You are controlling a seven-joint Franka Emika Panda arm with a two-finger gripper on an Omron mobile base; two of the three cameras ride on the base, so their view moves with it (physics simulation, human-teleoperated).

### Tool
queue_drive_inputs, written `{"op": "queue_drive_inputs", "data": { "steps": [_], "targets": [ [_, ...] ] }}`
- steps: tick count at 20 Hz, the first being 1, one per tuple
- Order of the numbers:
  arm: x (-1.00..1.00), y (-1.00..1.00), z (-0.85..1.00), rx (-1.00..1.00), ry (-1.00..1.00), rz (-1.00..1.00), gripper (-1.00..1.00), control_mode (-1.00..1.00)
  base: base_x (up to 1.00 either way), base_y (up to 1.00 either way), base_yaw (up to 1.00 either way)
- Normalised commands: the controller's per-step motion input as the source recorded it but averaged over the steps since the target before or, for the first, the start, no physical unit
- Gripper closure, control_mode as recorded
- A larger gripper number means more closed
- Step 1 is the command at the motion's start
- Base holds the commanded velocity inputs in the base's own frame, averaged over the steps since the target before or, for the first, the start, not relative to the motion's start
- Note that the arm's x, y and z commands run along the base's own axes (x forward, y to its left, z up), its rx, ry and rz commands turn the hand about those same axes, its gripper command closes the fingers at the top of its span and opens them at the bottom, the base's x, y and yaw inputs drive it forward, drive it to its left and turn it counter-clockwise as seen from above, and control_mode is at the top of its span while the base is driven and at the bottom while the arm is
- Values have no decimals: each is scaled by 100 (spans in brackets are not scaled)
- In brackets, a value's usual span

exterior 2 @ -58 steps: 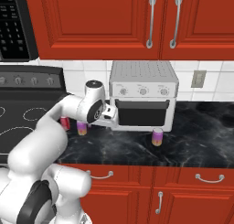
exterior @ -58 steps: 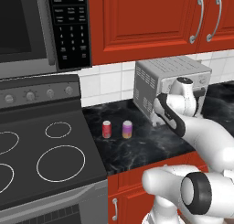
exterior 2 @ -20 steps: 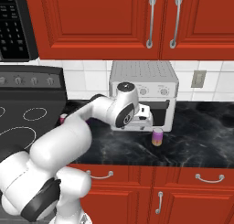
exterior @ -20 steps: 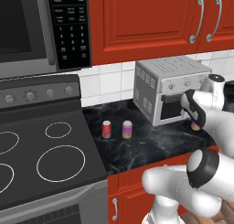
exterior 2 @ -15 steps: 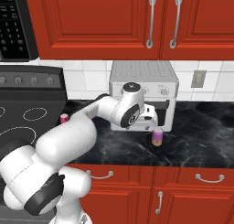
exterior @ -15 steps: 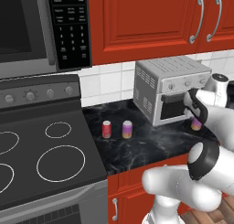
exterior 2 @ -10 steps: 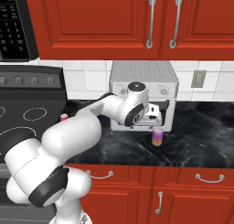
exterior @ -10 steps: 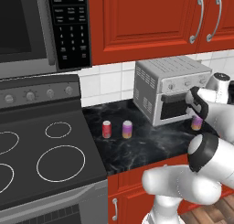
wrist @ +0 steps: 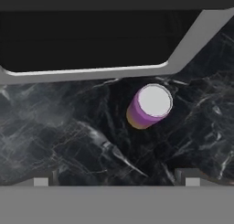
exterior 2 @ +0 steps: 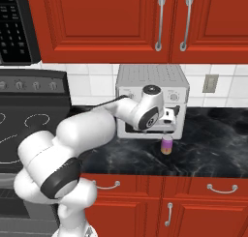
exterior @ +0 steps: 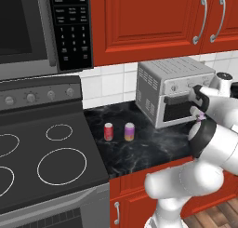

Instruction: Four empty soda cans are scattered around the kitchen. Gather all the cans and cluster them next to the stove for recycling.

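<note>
Cans: two stand beside your stove (exterior: 51, 166), a red can (exterior: 108, 131) and a purple one (exterior: 129, 131); your open, empty gripper (exterior 2: 168, 116) hovers above a third purple can (wrist: 149, 106) by the toaster oven (exterior 2: 152, 81).

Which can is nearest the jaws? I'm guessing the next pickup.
The purple can in front of the toaster oven, right below the open gripper. The red can and the other purple one stand together near the stove.
</note>
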Motion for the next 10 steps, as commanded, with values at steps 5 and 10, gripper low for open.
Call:
{"op": "queue_drive_inputs", "data": {
  "steps": [5, 10],
  "targets": [
    [22, -16, -21, 1, 7, 0, -100, -100, 0, 0, 0],
    [18, -15, -23, 0, 2, 0, -100, -100, 0, 0, 0]
  ]
}}
